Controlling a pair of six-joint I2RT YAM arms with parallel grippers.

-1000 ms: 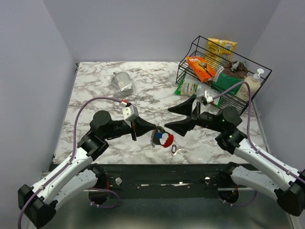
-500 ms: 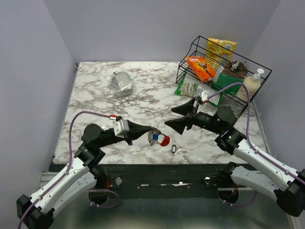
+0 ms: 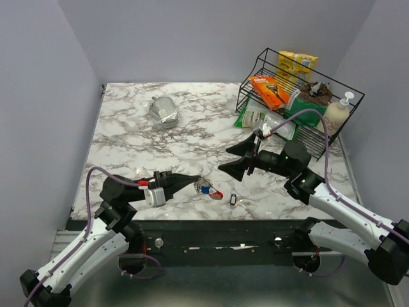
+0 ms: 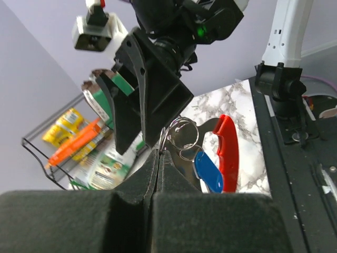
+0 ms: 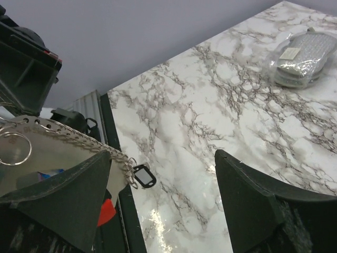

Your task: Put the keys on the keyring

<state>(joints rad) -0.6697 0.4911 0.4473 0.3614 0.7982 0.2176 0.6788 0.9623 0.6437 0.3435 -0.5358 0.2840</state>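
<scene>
Marble table (image 3: 128, 137) from the top cam: the wire basket (image 3: 246, 89) at back right holds yellow boxes (image 3: 296, 64), an orange box (image 3: 268, 89) and a dark bag (image 3: 314, 96), and a green bag (image 3: 257, 118) pokes out the front. The left gripper (image 3: 192, 182) is clamped on the keyring (image 3: 206, 188) near the front edge. One key (image 3: 233, 199) lies just right of its red tag (image 3: 216, 194). The right gripper (image 3: 234, 158) is spread wide, holding nothing.

Left wrist cam: fingers (image 4: 131, 211) are pressed together on the rings, with the blue tag (image 4: 208, 171) sticking out beyond.

Right wrist cam: that key sits on the marble beside the chain (image 5: 79, 138).
</scene>
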